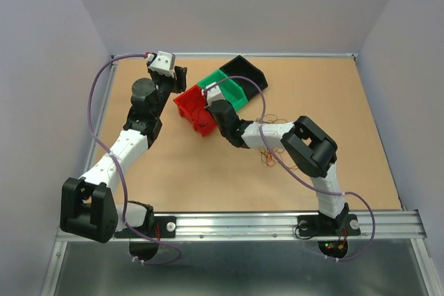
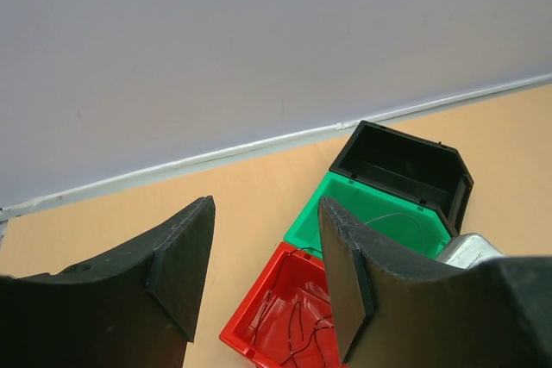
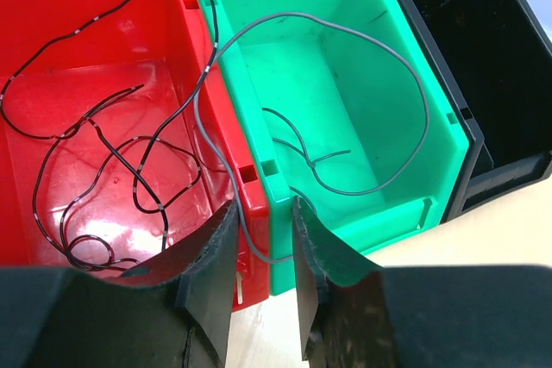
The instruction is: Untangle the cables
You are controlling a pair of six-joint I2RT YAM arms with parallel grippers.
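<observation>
Three open bins stand side by side: red, green and black. Thin black cables curl on the red bin's floor. A thin grey cable loops through the green bin, crosses the wall it shares with the red bin, and runs down between the jaws of my right gripper. Those jaws stand apart over that wall, much wider than the wire. More curly cables lie on the table by the right arm. My left gripper hovers open and empty, high to the left of the bins.
From the left wrist, the red bin, green bin and black bin lie below, near the back wall. The right arm's forearm stretches low across the table's middle. Grey walls enclose the board on three sides.
</observation>
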